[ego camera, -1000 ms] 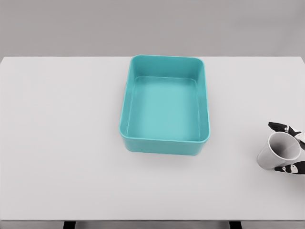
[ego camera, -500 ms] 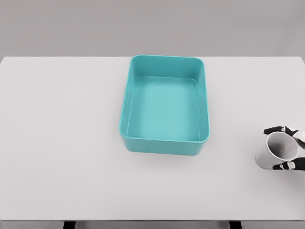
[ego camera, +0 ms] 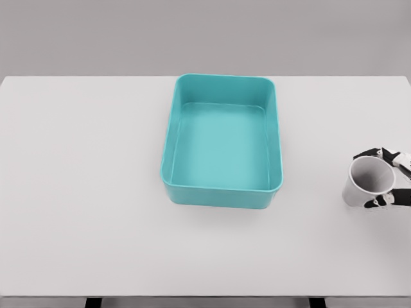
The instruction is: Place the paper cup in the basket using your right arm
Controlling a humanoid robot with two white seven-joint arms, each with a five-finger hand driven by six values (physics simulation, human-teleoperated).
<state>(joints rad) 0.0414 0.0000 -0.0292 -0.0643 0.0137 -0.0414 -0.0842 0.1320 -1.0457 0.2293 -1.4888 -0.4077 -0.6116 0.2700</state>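
Lift the paper cup [ego camera: 367, 184] clear of the table [ego camera: 83, 192] before you swing it left, so it clears the near rim of the basket [ego camera: 222, 142]. Your right hand [ego camera: 388, 179] grips the cup at the right edge, fingers [ego camera: 367, 154] wrapped around its wall above and below; the palm seems cut off by the frame.

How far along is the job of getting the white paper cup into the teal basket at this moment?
Done: the right hand has closed its black-tipped fingers around the white paper cup at the table's right edge. In hand: the cup is gripped, tilted with its mouth toward the camera. Left: carrying it over to the teal rectangular plastic basket, which holds nothing yet, and releasing it inside.
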